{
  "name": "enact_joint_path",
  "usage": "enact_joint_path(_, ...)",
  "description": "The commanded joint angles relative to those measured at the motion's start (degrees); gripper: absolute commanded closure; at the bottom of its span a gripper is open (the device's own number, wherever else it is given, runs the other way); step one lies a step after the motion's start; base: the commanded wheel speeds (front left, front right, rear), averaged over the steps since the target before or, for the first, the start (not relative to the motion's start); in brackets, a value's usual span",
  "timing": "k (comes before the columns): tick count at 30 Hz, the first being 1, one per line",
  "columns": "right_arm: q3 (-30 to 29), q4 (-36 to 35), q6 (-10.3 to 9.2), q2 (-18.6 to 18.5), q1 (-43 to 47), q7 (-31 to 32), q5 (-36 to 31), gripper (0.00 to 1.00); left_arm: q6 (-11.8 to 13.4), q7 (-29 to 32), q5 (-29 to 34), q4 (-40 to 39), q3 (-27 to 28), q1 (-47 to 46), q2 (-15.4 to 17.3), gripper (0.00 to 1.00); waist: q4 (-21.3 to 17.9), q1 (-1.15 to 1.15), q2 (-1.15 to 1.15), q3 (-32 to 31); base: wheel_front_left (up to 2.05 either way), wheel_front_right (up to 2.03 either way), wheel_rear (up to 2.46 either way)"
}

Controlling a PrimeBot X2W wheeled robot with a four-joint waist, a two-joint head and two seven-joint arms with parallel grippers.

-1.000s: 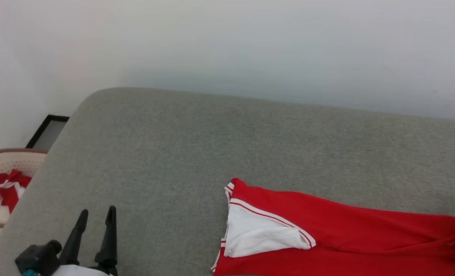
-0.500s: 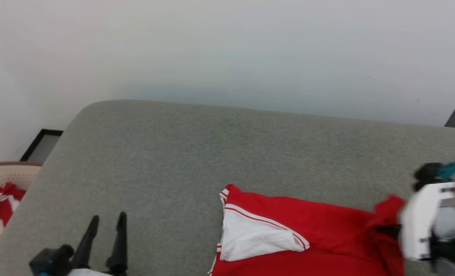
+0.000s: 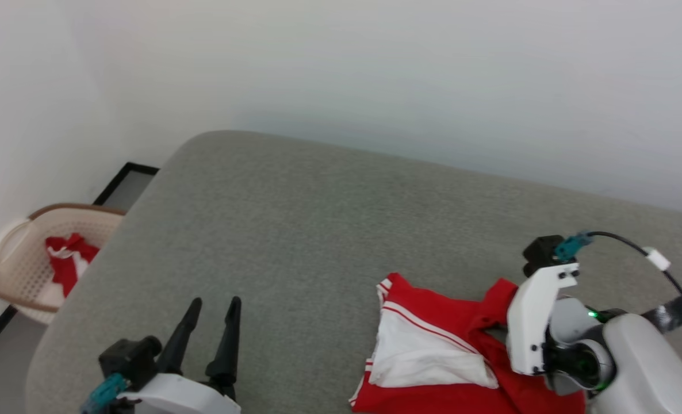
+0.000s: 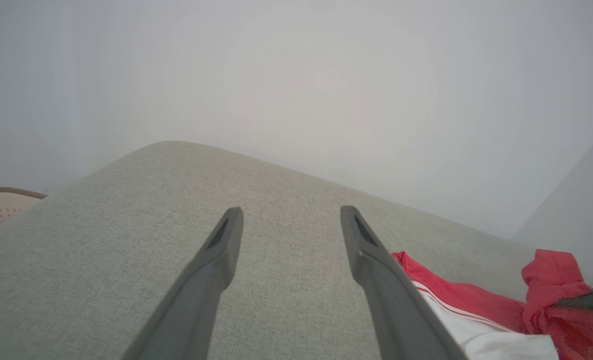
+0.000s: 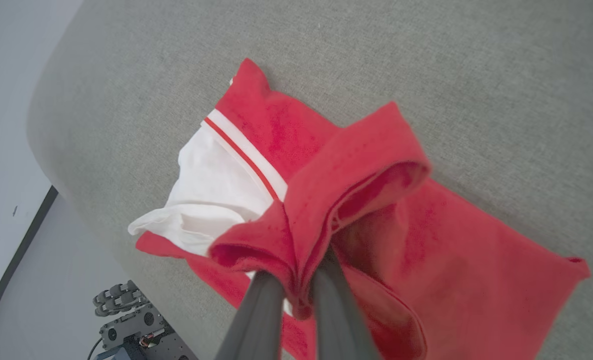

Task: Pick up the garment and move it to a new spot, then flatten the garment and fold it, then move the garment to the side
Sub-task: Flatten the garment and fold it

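garment (image 3: 450, 313): near edge cut off by the head view's bottom; right part hidden behind the right arm (image 3: 628, 356).
right claw (image 5: 299, 287): fingertips buried in the red fold it pinches.
basket (image 3: 19, 270): far-left rim blurred; red-white cloth (image 3: 68, 264) inside too small to identify.

Grey fabric surface (image 3: 318, 230), maybe sofa; red-white garment (image 3: 421, 351) lies on it, one corner raised.
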Motion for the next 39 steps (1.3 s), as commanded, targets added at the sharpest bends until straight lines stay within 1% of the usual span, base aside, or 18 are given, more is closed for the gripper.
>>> enact_joint_path(1,1.1,2.1,-0.01,0.7,-1.3,-1.3,-0.6,1.0,-0.5,-0.1,0.1,0.6,-0.4,-1.0,-0.4,0.0,2.2,0.0,0.0,0.4,0.0,0.0,0.0)
enact_joint_path(3,1.8,4.9,0.0,2.1,-2.9,-3.1,-0.6,1.0,-0.6,-0.2,0.1,1.5,-0.7,-1.5,-0.5,0.0,2.8,0.0,0.0,0.4,0.0,0.0,0.0)
enact_joint_path(4,2.0,6.3,0.0,2.6,-3.7,-4.0,-0.5,0.93,-0.7,-0.3,0.0,1.8,-0.8,-1.8,-0.5,0.0,2.9,0.0,0.0,0.4,0.0,0.0,0.0)
enact_joint_path(5,2.7,7.5,0.0,3.1,-4.4,-4.6,-0.5,0.8,-0.8,-0.3,-0.2,2.2,-0.9,-2.1,-0.6,0.0,3.0,0.0,0.0,0.4,0.0,0.0,0.0)
enact_joint_path(6,3.2,8.4,0.0,3.5,-5.0,-5.2,-0.3,0.63,-0.9,-0.3,-0.4,2.5,-0.9,-2.2,-0.7,0.0,3.1,0.0,0.0,0.4,0.0,0.0,0.0)
enact_joint_path(7,3.9,9.0,0.0,3.8,-5.8,-5.8,0.0,0.08,-1.0,-0.4,-0.6,2.8,-0.7,-2.3,-0.7,0.0,3.0,0.0,0.0,0.4,0.0,0.0,0.0)
enact_joint_path(8,4.8,9.4,0.0,4.1,-6.5,-6.3,0.5,0.0,-1.1,-0.5,-0.7,3.1,-0.6,-2.3,-0.6,0.0,2.8,0.0,0.0,0.4,0.0,0.0,0.0)
enact_joint_path(12,7.8,9.4,0.0,3.9,-8.4,-7.8,3.0,0.0,-1.1,-0.7,-1.1,3.7,0.2,-1.8,-0.1,0.0,1.6,0.0,0.0,0.1,0.0,0.0,0.0)
enact_joint_path(16,10.5,7.4,0.0,2.0,-9.4,-9.2,5.5,0.0,-1.0,-0.9,-1.4,4.0,1.2,-1.0,0.2,0.0,-0.6,0.0,0.0,-0.4,0.0,0.0,0.0)
enact_joint_path(20,12.2,4.5,0.0,-1.0,-9.3,-11.4,7.4,0.0,-1.0,-1.0,-1.4,4.0,1.9,-0.2,0.6,0.0,-3.4,0.0,0.0,-1.1,0.0,0.0,0.0)
enact_joint_path(29,12.1,-1.2,0.0,-8.3,-5.4,-18.5,9.4,0.0,-0.8,-1.2,-1.0,3.1,3.1,1.9,1.5,0.0,-9.9,0.0,0.0,-2.7,0.0,0.0,0.0)
enact_joint_path(34,10.7,-4.1,0.0,-12.0,-1.9,-24.4,9.6,0.0,-0.3,-1.2,-0.1,2.9,3.9,3.2,2.6,0.0,-13.3,0.0,0.0,-3.7,0.0,0.0,0.0)
enact_joint_path(36,10.1,-5.4,0.0,-13.3,-0.6,-27.4,8.7,0.0,0.2,-1.2,0.4,2.9,4.2,4.0,2.8,0.0,-14.6,0.0,0.0,-4.2,0.0,0.0,0.0)
enact_joint_path(39,8.8,-6.5,0.0,-14.6,1.8,-31.5,8.3,0.0,0.6,-1.2,0.9,2.7,4.9,4.8,3.3,0.0,-16.3,0.0,0.0,-4.7,0.0,0.0,0.0)
